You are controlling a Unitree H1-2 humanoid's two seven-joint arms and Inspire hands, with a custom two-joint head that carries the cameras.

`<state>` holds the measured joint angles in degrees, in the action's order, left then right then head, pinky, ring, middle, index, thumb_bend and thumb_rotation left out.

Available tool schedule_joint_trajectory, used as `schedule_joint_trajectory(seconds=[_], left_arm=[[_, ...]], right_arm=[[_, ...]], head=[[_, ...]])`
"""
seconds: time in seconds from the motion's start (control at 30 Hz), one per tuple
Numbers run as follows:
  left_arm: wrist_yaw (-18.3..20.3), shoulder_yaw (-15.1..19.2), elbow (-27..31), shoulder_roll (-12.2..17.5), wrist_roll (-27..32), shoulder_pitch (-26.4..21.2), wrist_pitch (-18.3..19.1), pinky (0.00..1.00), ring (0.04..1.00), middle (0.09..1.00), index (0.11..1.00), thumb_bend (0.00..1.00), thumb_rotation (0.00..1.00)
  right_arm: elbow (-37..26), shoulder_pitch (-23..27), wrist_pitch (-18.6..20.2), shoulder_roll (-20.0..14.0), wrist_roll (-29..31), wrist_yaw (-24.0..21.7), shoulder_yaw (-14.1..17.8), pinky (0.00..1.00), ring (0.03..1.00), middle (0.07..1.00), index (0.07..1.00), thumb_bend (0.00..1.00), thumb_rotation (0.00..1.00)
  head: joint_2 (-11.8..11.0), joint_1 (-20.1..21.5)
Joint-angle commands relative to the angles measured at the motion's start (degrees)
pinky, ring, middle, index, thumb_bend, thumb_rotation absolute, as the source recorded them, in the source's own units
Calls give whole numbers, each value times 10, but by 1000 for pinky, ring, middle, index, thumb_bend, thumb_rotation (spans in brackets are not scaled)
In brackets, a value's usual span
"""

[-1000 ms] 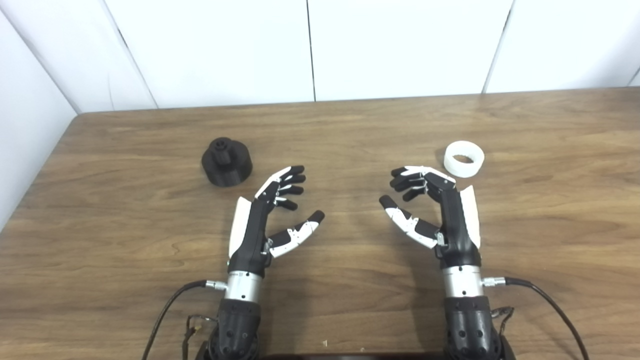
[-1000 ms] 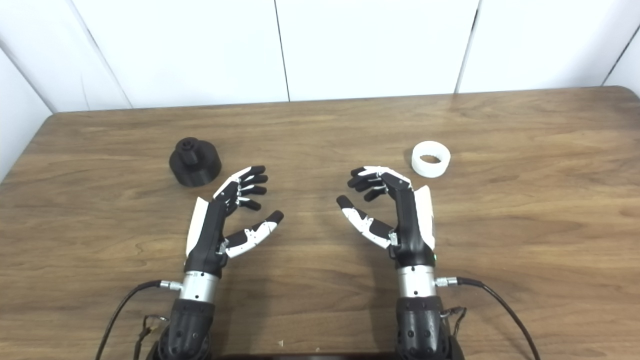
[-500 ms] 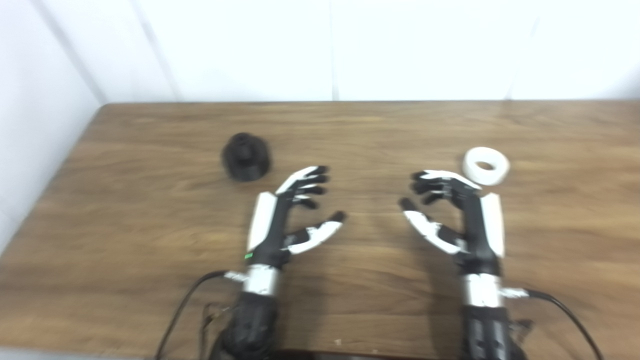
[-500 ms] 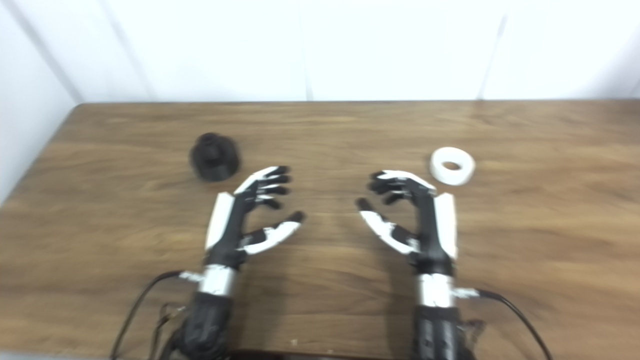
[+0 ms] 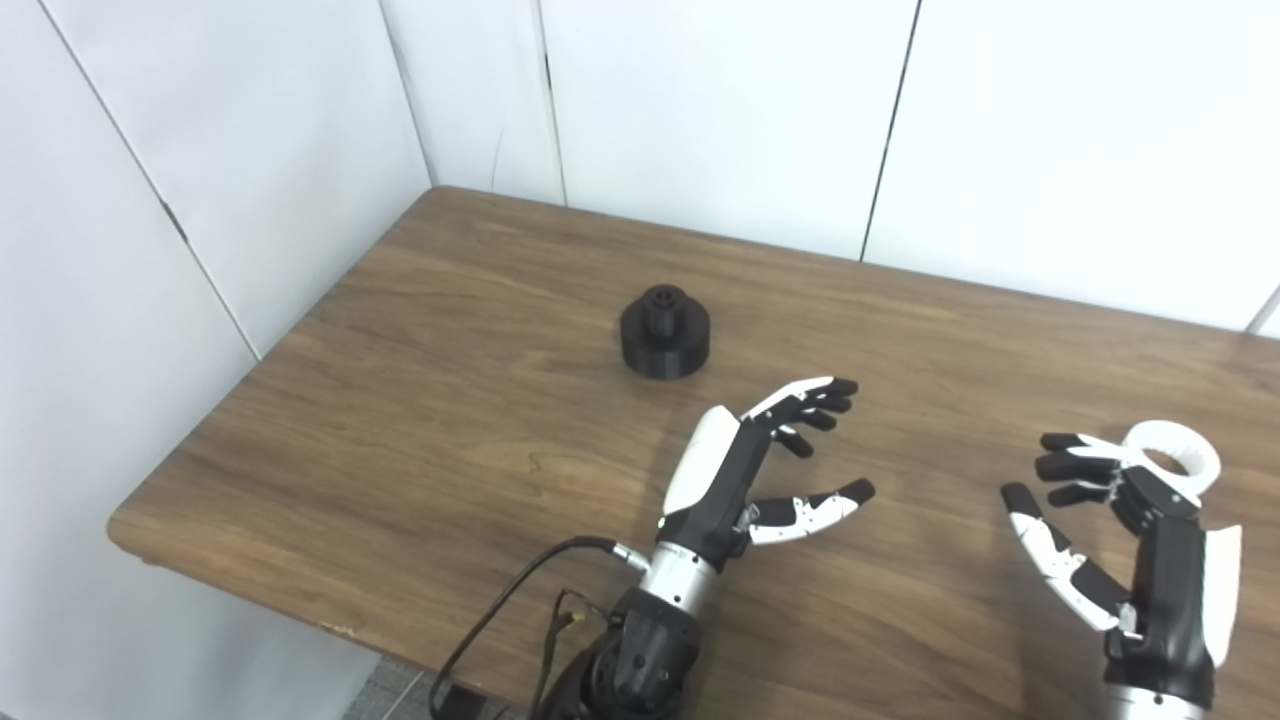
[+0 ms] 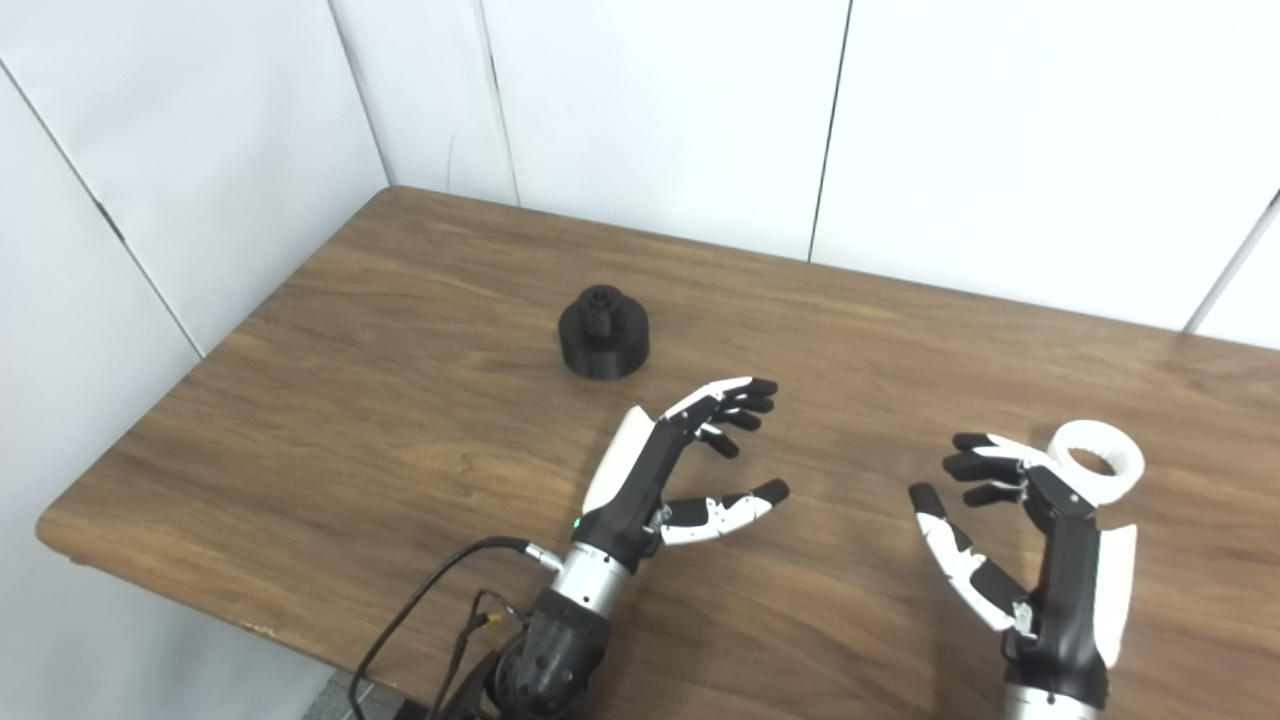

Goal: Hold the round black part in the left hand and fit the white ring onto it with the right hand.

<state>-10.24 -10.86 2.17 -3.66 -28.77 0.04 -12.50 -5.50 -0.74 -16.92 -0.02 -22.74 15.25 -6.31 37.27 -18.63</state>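
The round black part (image 5: 665,331) stands upright on the wooden table (image 5: 400,420), its small stub pointing up. My left hand (image 5: 745,465) hovers open to the right of it and nearer to me, a clear gap apart, holding nothing. The white ring (image 6: 1100,474) lies flat on the table at the far right. My right hand (image 6: 1035,545) is open just in front of the ring, fingers curled a little, their tips pointing left, away from the ring.
The table's left edge and near-left corner (image 5: 125,525) are in view, with white wall panels (image 5: 250,150) close behind and to the left. A black cable (image 5: 500,610) loops from the left wrist over the table's front edge.
The whole picture has swung to the left, so the camera moved. Both hands, the black part and the ring keep the same places relative to one another.
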Motion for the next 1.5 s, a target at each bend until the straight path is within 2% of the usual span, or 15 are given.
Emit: schedule_joint_trajectory(seconds=[0.0, 0.27, 0.47, 0.6, 0.7, 0.87, 1.2, 1.33, 1.47], left_arm=[[-12, 4, -5, 0, 1, -5, -8, 574, 707, 769, 768, 579, 208], [-16, 15, 1, 10, -9, -11, -5, 601, 735, 796, 739, 571, 219], [-8, 28, 14, 28, -1, -25, -5, 659, 764, 819, 783, 575, 184], [-9, 39, 34, 39, -23, -36, 24, 673, 776, 824, 792, 586, 214], [-3, 50, 48, 54, -29, -48, 36, 676, 782, 829, 796, 588, 198], [1, 64, 58, 75, -29, -67, 53, 648, 773, 823, 785, 602, 239], [6, 82, 62, 117, -44, -93, 75, 669, 806, 835, 800, 606, 287], [6, 88, 62, 132, -40, -102, 79, 731, 825, 836, 803, 597, 259], [3, 93, 57, 148, -38, -115, 78, 718, 804, 826, 789, 591, 224]], right_arm=[[28, -22, -6, -5, -1, -1, 7, 435, 554, 634, 497, 503, 154], [27, -24, -7, -4, 2, -4, 7, 434, 549, 631, 497, 503, 153], [27, -25, -6, -2, 2, -4, 9, 431, 548, 630, 497, 503, 154], [24, -26, -3, -2, 3, -7, 11, 432, 548, 632, 497, 503, 154], [25, -26, -3, -1, 1, -7, 11, 433, 548, 631, 497, 503, 153], [30, -22, -6, -1, 1, -8, 12, 430, 544, 630, 497, 503, 152], [26, -22, -1, 0, 1, -11, 12, 428, 543, 627, 497, 503, 150], [26, -21, -2, 0, 1, -12, 12, 428, 544, 628, 497, 503, 151], [25, -22, 2, 0, 3, -14, 12, 431, 544, 628, 498, 503, 152]], head=[[0, 0], [2, 0], [4, 2], [4, 2], [4, 3], [4, 4], [5, 3], [4, 5], [4, 4]])
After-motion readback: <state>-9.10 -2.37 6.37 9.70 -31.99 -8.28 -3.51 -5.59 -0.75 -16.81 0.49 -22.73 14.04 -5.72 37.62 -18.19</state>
